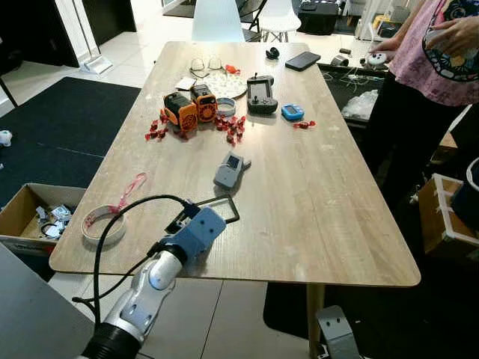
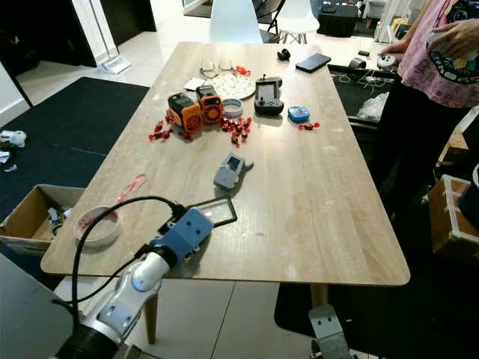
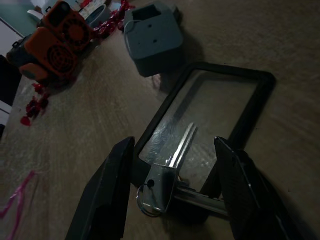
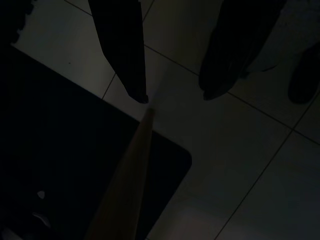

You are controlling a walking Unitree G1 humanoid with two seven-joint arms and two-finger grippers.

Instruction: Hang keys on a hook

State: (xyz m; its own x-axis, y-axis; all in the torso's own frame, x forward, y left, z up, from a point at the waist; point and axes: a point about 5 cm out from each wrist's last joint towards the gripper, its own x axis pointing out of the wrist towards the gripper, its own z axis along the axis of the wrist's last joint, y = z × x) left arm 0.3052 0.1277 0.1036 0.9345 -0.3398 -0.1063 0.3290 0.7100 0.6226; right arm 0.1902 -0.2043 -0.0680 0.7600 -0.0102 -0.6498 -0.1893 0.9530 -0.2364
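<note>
- Left eye view: your left pincer sits lower left, over the bench edge.
- Left wrist view: its fingers are spread around the keys, which lie on a black-framed tray.
- Right wrist view: your right pincer hangs parted above the floor.

No words or numbers clear enough to read. Small grey gadget on counter has tiny screen, too small to make out. Person's shirt shows round dark picture, no letters readable.
</note>
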